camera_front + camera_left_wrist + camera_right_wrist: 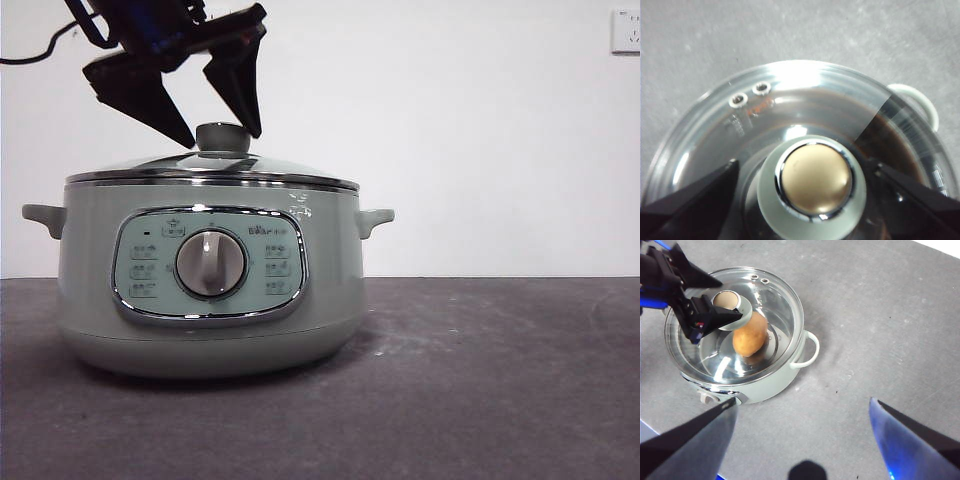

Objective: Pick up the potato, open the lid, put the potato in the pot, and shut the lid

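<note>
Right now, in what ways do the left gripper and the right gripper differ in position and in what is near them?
The left gripper is low over the pot, its open jaws on either side of the lid knob; the right gripper is high and off to the side, above bare table. The left has something between its jaws; the right has nothing. Both are open, and neither holds the potato, which lies inside the pot under the lid.

Front view faces the pot [210, 290] level; left wrist hangs close over it, right wrist higher.
</note>
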